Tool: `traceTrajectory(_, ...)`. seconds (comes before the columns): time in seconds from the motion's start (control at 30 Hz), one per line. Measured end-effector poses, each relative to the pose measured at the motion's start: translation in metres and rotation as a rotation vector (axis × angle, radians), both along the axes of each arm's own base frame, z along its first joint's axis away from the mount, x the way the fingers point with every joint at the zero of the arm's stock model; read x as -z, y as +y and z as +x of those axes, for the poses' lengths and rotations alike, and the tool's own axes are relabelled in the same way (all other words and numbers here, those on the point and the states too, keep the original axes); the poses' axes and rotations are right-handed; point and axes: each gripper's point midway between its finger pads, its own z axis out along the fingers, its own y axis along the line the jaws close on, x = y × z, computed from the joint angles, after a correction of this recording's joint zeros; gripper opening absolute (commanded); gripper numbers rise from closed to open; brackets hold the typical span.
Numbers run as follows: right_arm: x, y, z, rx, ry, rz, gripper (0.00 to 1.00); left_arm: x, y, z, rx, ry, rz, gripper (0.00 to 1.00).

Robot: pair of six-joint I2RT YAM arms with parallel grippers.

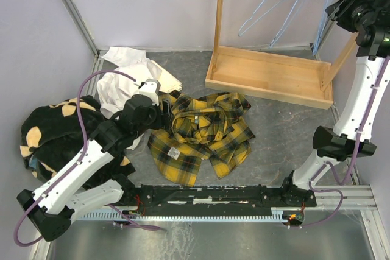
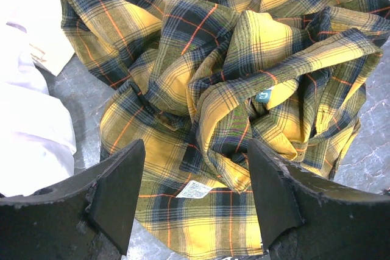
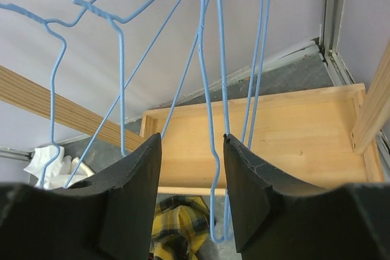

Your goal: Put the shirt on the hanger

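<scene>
One shirt (image 1: 201,135), crumpled plaid heap; left tool (image 2: 195,165) apart above; right tool (image 3: 192,150) apart near hanger (image 3: 211,138).

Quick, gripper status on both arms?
Left gripper: open, over the shirt, holding nothing.
Right gripper: open, near a hanger wire, not clamped on it.

Bright, even light; soft shadows; all three views sharp.
</scene>
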Motion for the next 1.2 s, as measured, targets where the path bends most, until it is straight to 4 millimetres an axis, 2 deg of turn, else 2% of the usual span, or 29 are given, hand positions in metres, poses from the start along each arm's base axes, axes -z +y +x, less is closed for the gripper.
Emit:
traceTrajectory(0.1, 0.01, -0.003, 0.016, -0.01, 0.01, 0.016, 0.51, -0.001, 0.0, -0.001, 0.0, -0.003, -0.002, 0.74)
traceTrajectory(0.23, 0.016, -0.005, 0.025, -0.012, 0.019, 0.019, 0.5, -0.001, 0.001, -0.001, 0.0, -0.003, -0.003, 0.74)
traceTrajectory(0.57, 0.016, -0.007, 0.032, -0.013, 0.006, 0.013, 0.48, 0.0, 0.001, -0.002, 0.002, 0.002, -0.001, 0.74)
traceTrajectory(0.97, 0.047, -0.013, 0.048, -0.014, 0.077, 0.026, 0.38, 0.0, 0.001, -0.003, 0.003, 0.001, -0.002, 0.74)
traceTrajectory(1.2, 0.055, -0.012, 0.052, -0.033, 0.088, 0.022, 0.51, -0.002, 0.005, -0.007, 0.002, -0.01, -0.012, 0.74)
